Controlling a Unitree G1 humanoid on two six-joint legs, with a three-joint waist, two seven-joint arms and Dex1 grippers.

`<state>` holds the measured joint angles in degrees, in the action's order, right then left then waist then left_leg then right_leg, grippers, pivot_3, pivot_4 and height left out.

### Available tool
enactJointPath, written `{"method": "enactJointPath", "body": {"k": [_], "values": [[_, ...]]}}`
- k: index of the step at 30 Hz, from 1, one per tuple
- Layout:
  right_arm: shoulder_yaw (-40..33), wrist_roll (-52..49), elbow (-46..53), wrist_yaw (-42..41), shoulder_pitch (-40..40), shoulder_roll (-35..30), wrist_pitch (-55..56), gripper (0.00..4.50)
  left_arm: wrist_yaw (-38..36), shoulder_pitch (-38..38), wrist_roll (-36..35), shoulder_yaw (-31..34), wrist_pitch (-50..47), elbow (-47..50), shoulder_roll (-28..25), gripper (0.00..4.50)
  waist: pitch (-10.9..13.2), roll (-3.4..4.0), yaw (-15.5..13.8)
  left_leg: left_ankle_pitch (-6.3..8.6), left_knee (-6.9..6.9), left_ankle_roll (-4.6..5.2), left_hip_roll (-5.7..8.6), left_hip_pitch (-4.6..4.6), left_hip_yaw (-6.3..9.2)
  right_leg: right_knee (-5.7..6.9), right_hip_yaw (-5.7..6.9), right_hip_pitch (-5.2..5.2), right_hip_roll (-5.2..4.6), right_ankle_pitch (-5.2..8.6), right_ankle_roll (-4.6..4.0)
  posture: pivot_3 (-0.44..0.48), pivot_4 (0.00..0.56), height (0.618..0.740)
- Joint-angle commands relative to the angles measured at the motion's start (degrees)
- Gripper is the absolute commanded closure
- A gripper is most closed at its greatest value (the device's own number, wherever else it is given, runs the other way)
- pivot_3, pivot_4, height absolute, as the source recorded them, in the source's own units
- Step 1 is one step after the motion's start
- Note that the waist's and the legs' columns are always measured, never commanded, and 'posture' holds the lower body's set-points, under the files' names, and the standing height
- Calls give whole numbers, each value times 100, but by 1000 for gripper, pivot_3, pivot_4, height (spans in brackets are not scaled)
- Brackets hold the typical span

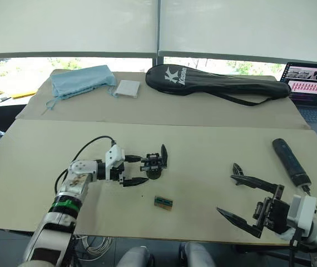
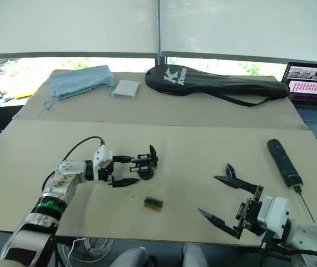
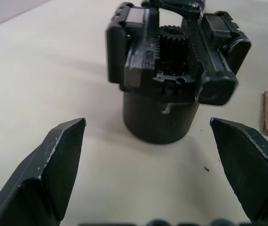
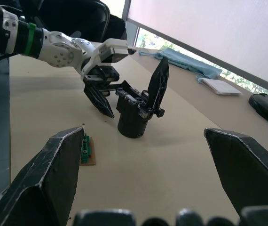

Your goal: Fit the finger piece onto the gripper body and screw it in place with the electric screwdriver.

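Only writing I can actually read is on the black racket bag (image 1: 214,81) lying along the far edge of the surface: a big white "K" with "Kason" or something close beside it, can't swear to the letters. The laptop (image 1: 314,89) at the far right corner has a screen full of small thumbnails, too tiny to read.

The gripper body (image 1: 155,164) stands upright on its stubby round base, roughly mid-surface and a bit toward the left edge. Its one black finger sticks straight up, long axis vertical, tip pointing at the ceiling. In the left wrist view you can see a small gear on top between two blocky side pieces.

Left gripper (image 1: 135,171) sits just beside the body on its left-edge side, jaws released and spread, pointing at it with the tips either side; can't tell if they touch.

Right gripper (image 1: 237,199) is near the front edge on the right, jaws wide apart, holding nothing. The finger piece (image 1: 237,168) lies flat just beyond its upper jaw.

The electric screwdriver (image 1: 291,162) lies flat near the right edge, rounded end toward the far edge, bit toward the front.

A tiny green-and-tan block (image 1: 163,202) sits front of the gripper body. A blue cloth (image 1: 80,81) and a white pad (image 1: 127,88) are at the far left.
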<state>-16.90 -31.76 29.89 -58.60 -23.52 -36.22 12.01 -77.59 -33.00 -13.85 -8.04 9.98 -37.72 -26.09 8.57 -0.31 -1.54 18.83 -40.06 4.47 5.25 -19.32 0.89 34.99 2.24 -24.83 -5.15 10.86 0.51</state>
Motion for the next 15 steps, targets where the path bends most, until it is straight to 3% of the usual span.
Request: {"method": "enactJointPath", "body": {"k": [1, 9, 12, 15], "values": [[-252, -149, 237, 27, -47, -77, -25, 0, -374, -310, 157, -85, 433, -466, 107, 9, 3, -5, 14, 0, 0, 0, 0, -1, 0, 0, -1, -1, 0, 0, 0, 0, 150, 740], [-320, -85, 394, 122, -274, -6, 23, 0, -473, -715, 472, -144, 1073, -1290, 413, 9, 6, -10, 6, 3, -7, 7, -2, -4, 0, 1, -2, 0, -1, 0, 1, 0, 150, 740], [-325, -75, 375, 135, -288, -4, 52, 0, -453, -723, 467, -42, 1196, -1442, 405, 831, 6, -10, -1, 5, -10, 10, -2, -4, 0, 1, -2, 1, -1, 0, 1, 0, 150, 740], [-323, -72, 349, 131, -308, 0, 84, 0, -476, -646, 399, 63, 1186, -1366, 376, 2226, 6, -10, 7, 5, -10, 11, -3, -3, 0, 2, -2, 1, -1, 0, 1, 0, 150, 740]]}}
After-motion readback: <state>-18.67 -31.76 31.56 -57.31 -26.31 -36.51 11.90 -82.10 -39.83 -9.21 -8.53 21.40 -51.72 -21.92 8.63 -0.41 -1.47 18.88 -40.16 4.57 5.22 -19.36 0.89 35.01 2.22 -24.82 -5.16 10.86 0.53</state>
